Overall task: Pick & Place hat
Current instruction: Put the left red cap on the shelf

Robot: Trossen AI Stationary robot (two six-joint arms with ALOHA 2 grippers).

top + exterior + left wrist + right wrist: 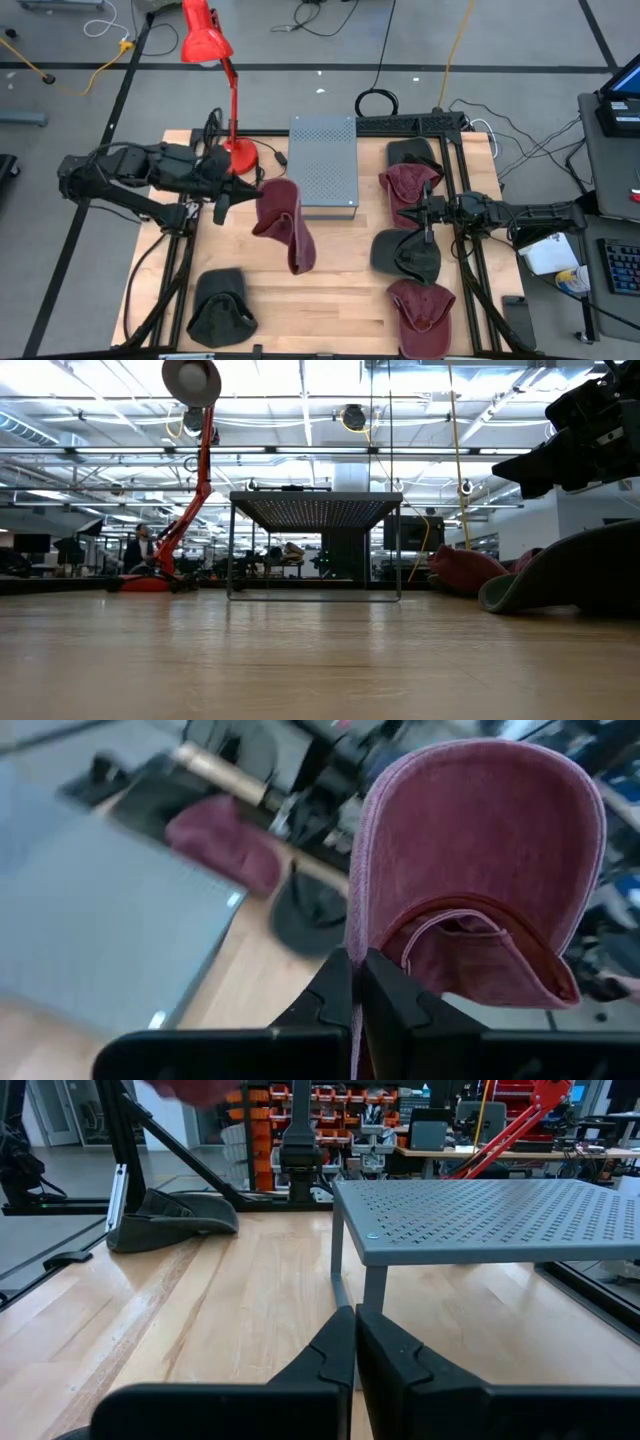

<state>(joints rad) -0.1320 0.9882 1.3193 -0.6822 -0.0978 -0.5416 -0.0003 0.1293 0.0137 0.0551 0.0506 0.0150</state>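
The left claw [243, 191] was clenched on the maroon hat [285, 225], which hung above the table [330, 290] beside the grey stand [324, 165]. The right claw [427, 213] was clenched, empty, over another maroon hat [405, 255].

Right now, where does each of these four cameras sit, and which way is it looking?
High view: overhead, straight down on both arms; left tool holds the maroon hat.
Low view: tabletop level, facing the grey rack; one arm shows.
Left wrist view: past shut fingers at that hat.
Right wrist view: past shut fingers at the rack.
All four views show the rack.
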